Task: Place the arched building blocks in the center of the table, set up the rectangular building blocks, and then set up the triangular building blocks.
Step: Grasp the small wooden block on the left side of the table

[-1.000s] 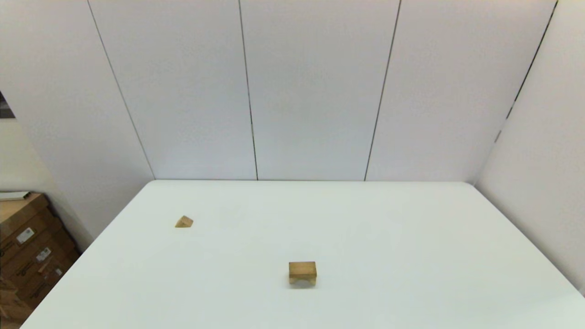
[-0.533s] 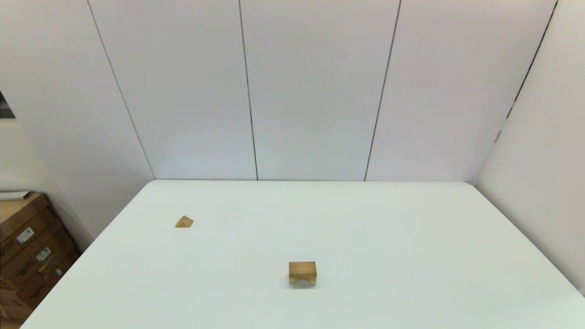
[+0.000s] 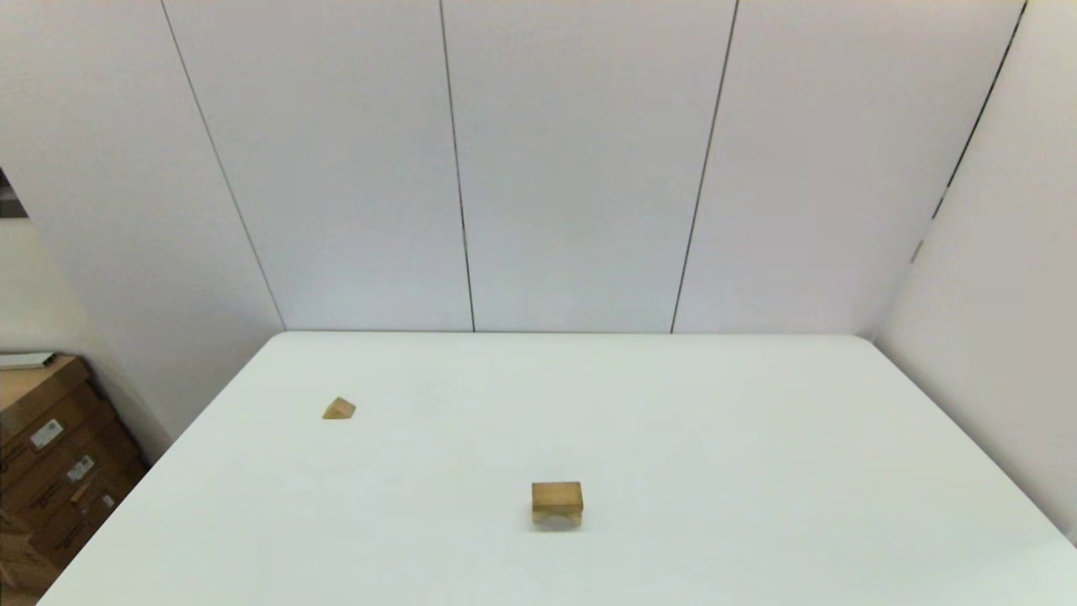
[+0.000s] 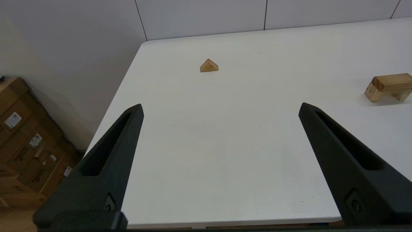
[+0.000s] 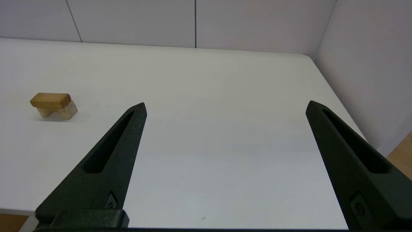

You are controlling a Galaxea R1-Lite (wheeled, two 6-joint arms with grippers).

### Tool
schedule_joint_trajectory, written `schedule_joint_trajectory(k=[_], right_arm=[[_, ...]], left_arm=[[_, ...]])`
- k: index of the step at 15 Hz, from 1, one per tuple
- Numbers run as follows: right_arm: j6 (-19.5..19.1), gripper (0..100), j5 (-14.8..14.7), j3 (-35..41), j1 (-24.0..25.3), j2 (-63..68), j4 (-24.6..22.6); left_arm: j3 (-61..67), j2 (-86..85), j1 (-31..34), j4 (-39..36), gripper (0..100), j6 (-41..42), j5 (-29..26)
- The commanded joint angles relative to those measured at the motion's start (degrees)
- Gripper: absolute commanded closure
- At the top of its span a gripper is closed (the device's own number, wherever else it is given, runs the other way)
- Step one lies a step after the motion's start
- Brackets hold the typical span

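The arched building block [image 3: 556, 515] stands notch-down near the middle of the white table [image 3: 715, 438]. The rectangular building block [image 3: 556, 492] lies flat on top of it; a seam between the two shows in the wrist views. The triangular building block [image 3: 339, 409] sits alone at the far left. My left gripper [image 4: 220, 105] hangs open over the table's near left edge, with the triangular block [image 4: 209, 66] well ahead of it and the rectangular block [image 4: 392, 81] on the arch [image 4: 371, 93] off to its right. My right gripper [image 5: 227, 103] is open over the near right edge, far from the stack [image 5: 50, 98]. Neither arm shows in the head view.
Stacked cardboard boxes [image 3: 50, 454] stand on the floor beyond the table's left edge. White wall panels [image 3: 572, 168] close off the back and the right side.
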Motion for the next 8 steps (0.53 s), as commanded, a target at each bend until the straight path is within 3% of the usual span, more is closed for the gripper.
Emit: schedule_joint_trajectory(k=[1,8], right_arm=[[0.0,0,0.0,0.1,0.0,0.0,0.0],[0.0,0,0.0,0.1,0.0,0.0,0.0]], left_arm=[[0.0,0.1,0.0,0.0,0,0.0,0.0],[0.9,0.1,0.0,-2.9,0,0.1,-0.2]])
